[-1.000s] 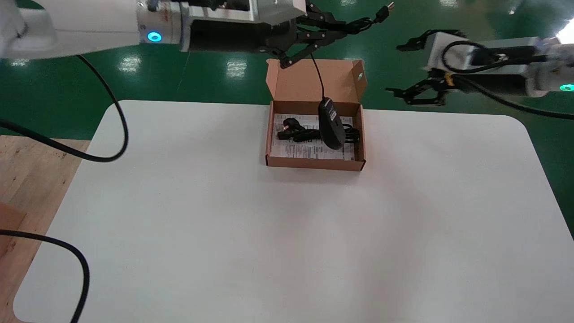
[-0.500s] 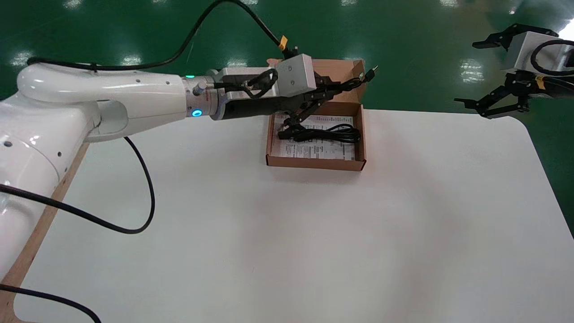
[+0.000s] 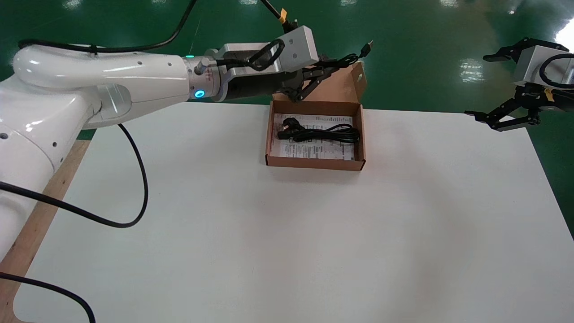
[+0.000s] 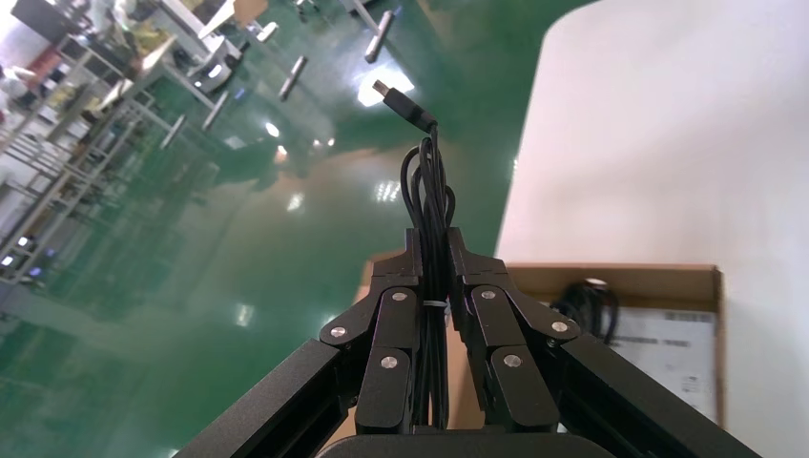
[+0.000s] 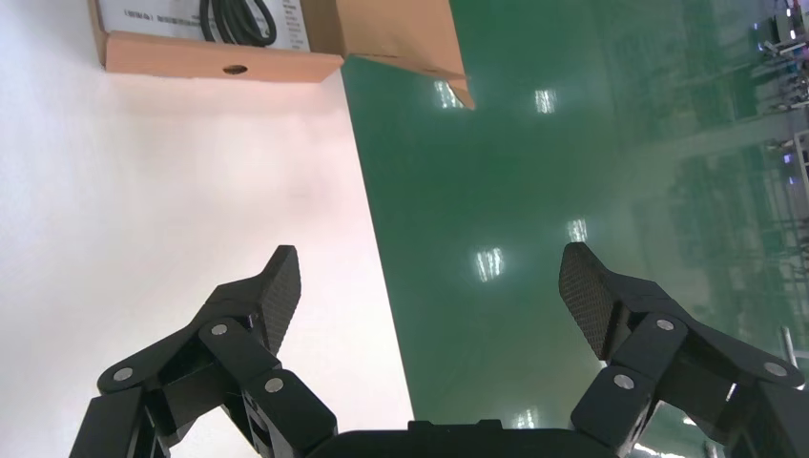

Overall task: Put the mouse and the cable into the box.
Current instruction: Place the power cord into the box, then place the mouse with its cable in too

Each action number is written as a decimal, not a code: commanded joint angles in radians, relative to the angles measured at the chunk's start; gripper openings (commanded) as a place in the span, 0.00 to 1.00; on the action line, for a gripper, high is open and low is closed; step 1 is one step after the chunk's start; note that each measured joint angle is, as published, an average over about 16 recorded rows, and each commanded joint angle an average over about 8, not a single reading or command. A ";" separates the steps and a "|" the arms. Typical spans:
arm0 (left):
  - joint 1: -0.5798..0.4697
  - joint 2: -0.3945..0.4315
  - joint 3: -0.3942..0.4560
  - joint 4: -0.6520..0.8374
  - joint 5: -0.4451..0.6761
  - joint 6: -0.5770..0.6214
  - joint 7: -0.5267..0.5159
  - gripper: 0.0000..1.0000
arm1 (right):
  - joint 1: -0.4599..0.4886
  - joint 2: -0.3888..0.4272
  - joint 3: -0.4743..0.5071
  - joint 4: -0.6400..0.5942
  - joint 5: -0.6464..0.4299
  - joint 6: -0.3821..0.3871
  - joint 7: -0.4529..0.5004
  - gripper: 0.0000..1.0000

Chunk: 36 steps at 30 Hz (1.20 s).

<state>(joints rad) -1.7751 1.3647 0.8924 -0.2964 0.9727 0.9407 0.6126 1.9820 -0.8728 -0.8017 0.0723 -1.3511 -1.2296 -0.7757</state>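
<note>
The left tool (image 3: 332, 70) is closed tightly on a looped bundle of thin black cord (image 3: 352, 58), as is seen plainly in the left wrist view, where the fingers (image 4: 396, 329) are pressed together with the cord (image 4: 426, 191) pinched between them. A USB plug (image 3: 367, 46) is carried at the free end of the bundle, which sticks out past the fingertips and is held in the air beyond the far edge of the worktop (image 3: 287, 233). The mouse itself is not made out in any view, and where it lies cannot be told. The left tool is held just above the raised lid flap (image 3: 341, 87) of the box (image 3: 314, 163), at its far side. The box is set open on the far middle part of the white worktop, and its bottom is lined with a printed sheet (image 3: 314, 150). A coiled black cable (image 3: 323, 133) is laid on that sheet, across the far half of the box, with its chunky plug towards the robot's left. The right tool (image 3: 480, 85) is held wide open and gripping nothing, its fingers (image 5: 272, 286) spread far apart; it is parked in the air at the far right corner of the worktop, well apart from the box, partly over the green floor (image 3: 426, 67).
</note>
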 commanded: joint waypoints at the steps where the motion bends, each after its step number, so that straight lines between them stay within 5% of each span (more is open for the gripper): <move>1: -0.013 -0.002 0.015 -0.008 -0.005 -0.002 -0.005 0.00 | -0.001 0.000 0.000 -0.001 0.000 -0.003 0.001 1.00; 20: -0.037 -0.002 0.111 -0.052 -0.083 0.043 -0.023 0.00 | -0.009 0.009 0.002 -0.004 0.005 -0.024 0.006 1.00; 36: 0.077 0.004 0.240 -0.083 -0.116 -0.060 -0.061 0.00 | -0.015 0.019 -0.004 -0.009 -0.004 -0.029 0.011 1.00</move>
<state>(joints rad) -1.7021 1.3679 1.1344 -0.3755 0.8616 0.8882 0.5529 1.9669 -0.8547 -0.8055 0.0635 -1.3551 -1.2577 -0.7653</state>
